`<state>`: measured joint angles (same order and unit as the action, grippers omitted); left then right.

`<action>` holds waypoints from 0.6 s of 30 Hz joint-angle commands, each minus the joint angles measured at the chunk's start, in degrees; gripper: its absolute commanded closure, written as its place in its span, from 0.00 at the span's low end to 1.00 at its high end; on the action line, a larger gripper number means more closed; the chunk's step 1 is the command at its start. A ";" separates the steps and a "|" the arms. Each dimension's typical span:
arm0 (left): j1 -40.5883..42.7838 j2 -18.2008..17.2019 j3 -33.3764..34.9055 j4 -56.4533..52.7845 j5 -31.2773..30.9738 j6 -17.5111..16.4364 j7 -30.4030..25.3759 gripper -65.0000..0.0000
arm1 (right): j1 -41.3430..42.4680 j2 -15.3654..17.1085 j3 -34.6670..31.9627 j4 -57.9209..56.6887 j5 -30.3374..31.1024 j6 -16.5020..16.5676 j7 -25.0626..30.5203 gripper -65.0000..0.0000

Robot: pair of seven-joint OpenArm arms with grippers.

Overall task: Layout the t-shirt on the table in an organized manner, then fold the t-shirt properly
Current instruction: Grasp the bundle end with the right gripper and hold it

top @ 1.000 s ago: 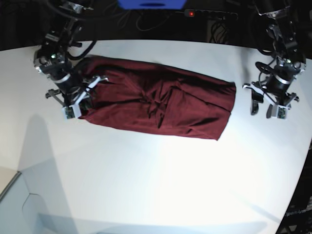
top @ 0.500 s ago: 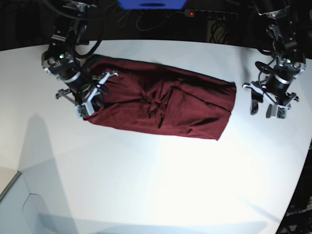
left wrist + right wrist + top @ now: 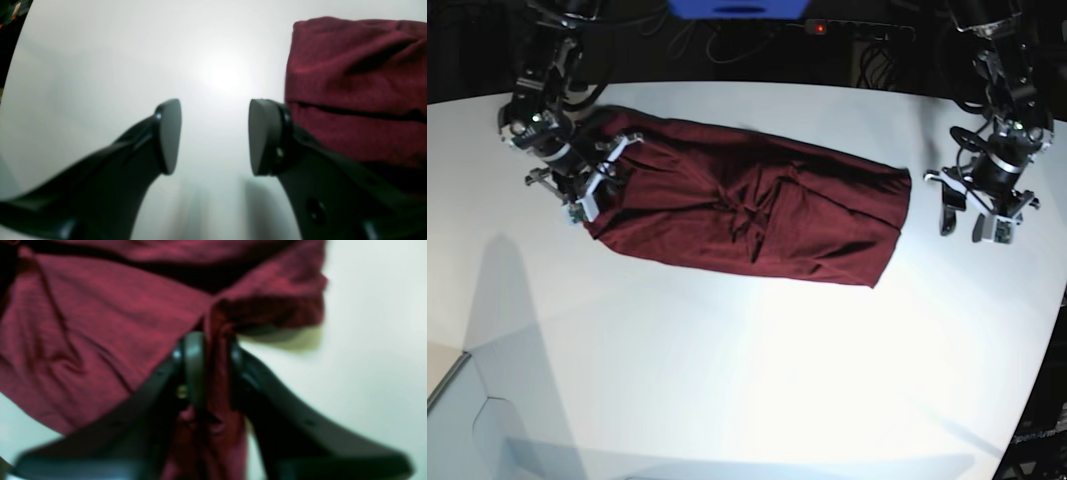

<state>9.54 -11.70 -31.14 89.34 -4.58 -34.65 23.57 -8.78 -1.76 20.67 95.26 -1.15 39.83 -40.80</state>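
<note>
Nearby, power strip (image 3: pixel 859 29) behind table (image 3: pixel 747 380); t-shirt (image 3: pixel 747 205) unobstructed.

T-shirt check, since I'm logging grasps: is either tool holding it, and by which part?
The right tool pinches a fold at the t-shirt end edge; the left tool holds nothing.

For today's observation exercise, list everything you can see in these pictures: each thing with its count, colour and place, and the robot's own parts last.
t-shirt: one, dark red, folded into a long strip across the middle of the table.
table: one, white, filling most of the base view.
blue object: one, at the top edge, behind the table.
cables: several, black, behind the table's far edge.
left gripper: one, black, jaws apart, empty, over bare table beside the shirt's end.
right gripper: one, black, at the shirt's other end, a fold of fabric between its fingers.
</note>
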 commanded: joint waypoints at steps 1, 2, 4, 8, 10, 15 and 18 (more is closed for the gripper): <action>-0.62 -0.74 -0.12 0.90 -0.74 0.15 -1.37 0.52 | 0.29 0.22 0.74 2.45 1.19 0.17 1.28 0.67; -0.62 -0.74 -0.12 0.90 -0.74 0.15 -1.37 0.52 | 0.20 0.13 1.62 3.77 1.28 0.17 1.28 0.63; -0.62 -0.65 -0.12 0.90 -0.83 0.15 -1.37 0.52 | -0.85 0.13 2.76 5.88 1.46 0.17 1.19 0.56; -0.62 -0.65 -0.12 0.90 -0.83 0.15 -1.46 0.52 | -3.66 0.13 2.94 10.98 1.46 0.17 1.19 0.48; -0.71 -0.65 -0.03 0.90 -1.00 0.15 -1.46 0.52 | -5.60 -0.04 2.76 14.06 1.46 0.17 1.19 0.45; -0.71 -0.56 -0.03 0.90 -1.09 0.15 -1.46 0.52 | -9.64 -1.63 2.59 17.48 1.46 0.17 1.37 0.43; -0.79 -0.56 0.06 0.90 -1.09 0.15 -1.46 0.52 | -11.05 -2.24 2.50 17.57 1.46 0.17 1.28 0.43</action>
<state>9.50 -11.57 -30.98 89.30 -4.80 -34.54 23.55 -19.94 -4.27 23.09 111.68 -0.23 39.83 -40.64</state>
